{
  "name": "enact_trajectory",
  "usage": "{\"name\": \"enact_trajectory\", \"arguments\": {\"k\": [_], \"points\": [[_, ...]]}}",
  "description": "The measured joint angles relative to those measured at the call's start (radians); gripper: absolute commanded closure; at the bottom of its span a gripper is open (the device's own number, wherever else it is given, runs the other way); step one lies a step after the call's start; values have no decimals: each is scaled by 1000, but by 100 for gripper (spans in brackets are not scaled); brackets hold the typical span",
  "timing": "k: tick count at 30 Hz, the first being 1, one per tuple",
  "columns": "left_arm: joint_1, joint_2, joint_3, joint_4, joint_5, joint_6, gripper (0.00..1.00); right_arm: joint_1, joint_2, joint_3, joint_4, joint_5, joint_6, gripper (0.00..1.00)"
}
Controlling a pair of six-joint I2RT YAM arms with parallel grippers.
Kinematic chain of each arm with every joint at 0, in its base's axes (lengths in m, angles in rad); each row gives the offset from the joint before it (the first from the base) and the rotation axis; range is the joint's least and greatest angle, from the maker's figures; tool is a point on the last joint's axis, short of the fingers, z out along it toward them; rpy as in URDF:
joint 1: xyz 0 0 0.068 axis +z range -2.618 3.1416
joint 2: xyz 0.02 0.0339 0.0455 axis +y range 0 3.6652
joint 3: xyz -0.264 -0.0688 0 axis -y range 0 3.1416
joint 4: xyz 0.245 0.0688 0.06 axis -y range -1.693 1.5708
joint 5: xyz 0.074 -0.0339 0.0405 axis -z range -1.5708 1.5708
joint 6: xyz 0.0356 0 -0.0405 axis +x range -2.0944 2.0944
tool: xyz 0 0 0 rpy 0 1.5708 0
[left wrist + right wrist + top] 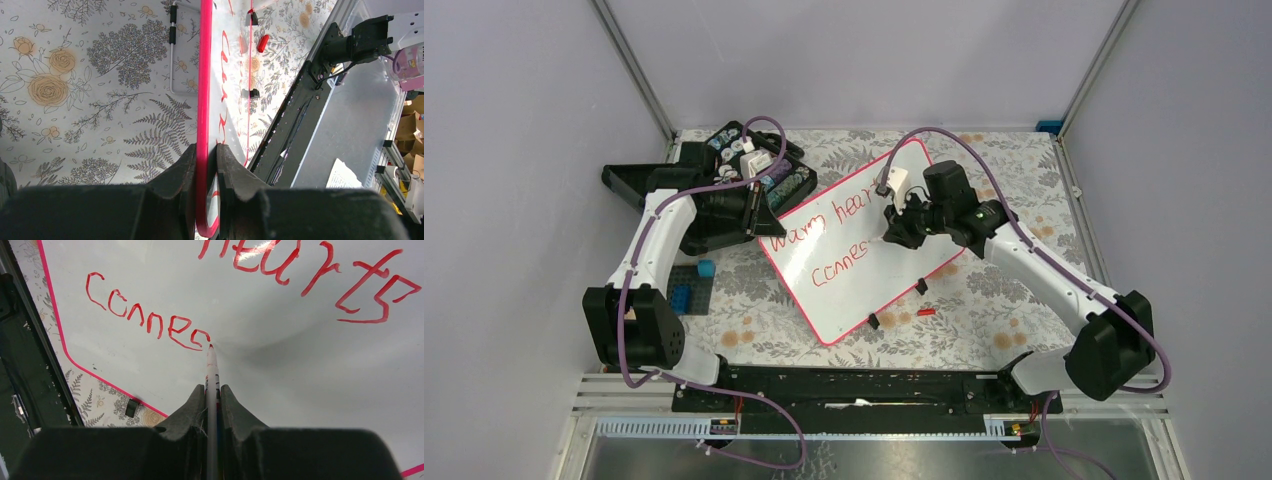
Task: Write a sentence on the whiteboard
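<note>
The whiteboard (864, 270) lies tilted on the floral table, pink-rimmed. The red sentence (834, 240) reads "Warm hearts" on one line and "connec" below it (150, 320). My left gripper (757, 222) is shut on the board's pink rim (204, 100) at its left corner. My right gripper (892, 232) is shut on a white marker (212, 375) with a red tip. The tip touches the board just after the last letter. Two black clips (921, 286) sit on the board's near edge.
A black open case (744, 165) with small items stands at the back left. Blue blocks (689, 290) lie by the left arm. A red marker cap (926, 312) lies on the cloth near the board's lower edge. The black base rail (854, 385) runs along the front.
</note>
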Motion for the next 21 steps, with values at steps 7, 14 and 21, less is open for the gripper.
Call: {"name": "enact_trajectory", "arguments": {"k": [7, 14, 21], "points": [[-1, 0, 0, 0, 0, 0, 100, 0, 26, 0, 2, 1, 3, 100], [-1, 0, 0, 0, 0, 0, 100, 0, 31, 0, 9, 15, 8, 100], [-1, 3, 0, 1, 0, 0, 100, -8, 31, 0, 10, 25, 7, 100]]}}
